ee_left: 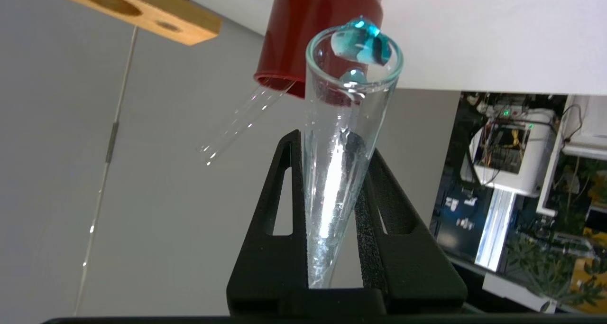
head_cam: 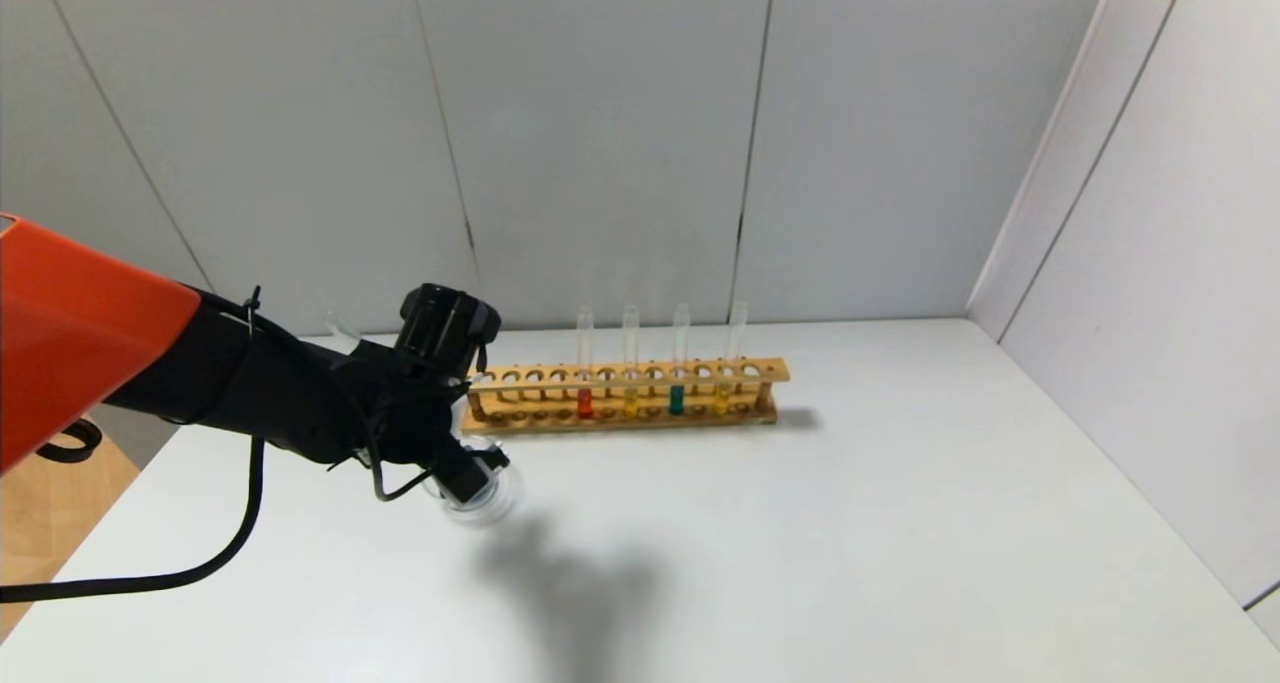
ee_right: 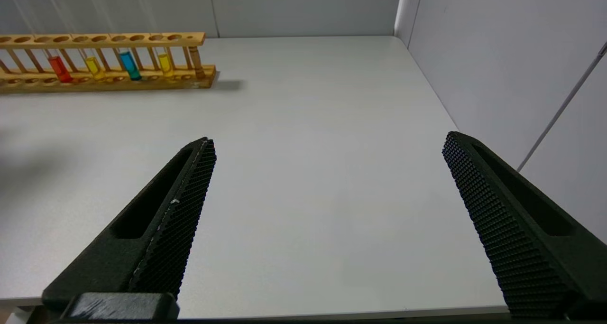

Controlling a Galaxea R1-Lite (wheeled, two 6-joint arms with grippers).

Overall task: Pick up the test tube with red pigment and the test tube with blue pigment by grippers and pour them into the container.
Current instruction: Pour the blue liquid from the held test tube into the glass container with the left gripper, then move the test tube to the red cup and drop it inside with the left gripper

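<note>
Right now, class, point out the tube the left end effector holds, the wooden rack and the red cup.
held tube (ee_left: 353,58), left wrist view, rim
wooden rack (head_cam: 625,374), head view, top rail
red cup (ee_left: 303,25), left wrist view, side wall

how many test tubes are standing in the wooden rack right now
4, side by side in the rack: red, yellow, blue, yellow. Two more tubes are outside it, one held by the left gripper.

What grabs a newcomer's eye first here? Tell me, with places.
The left gripper, on its orange and black arm at the table's left, is shut on a glass tube tipped mouth-down over a small glass dish, blue drops at its lip. Behind stands a wooden rack holding red, yellow and blue tubes.
</note>
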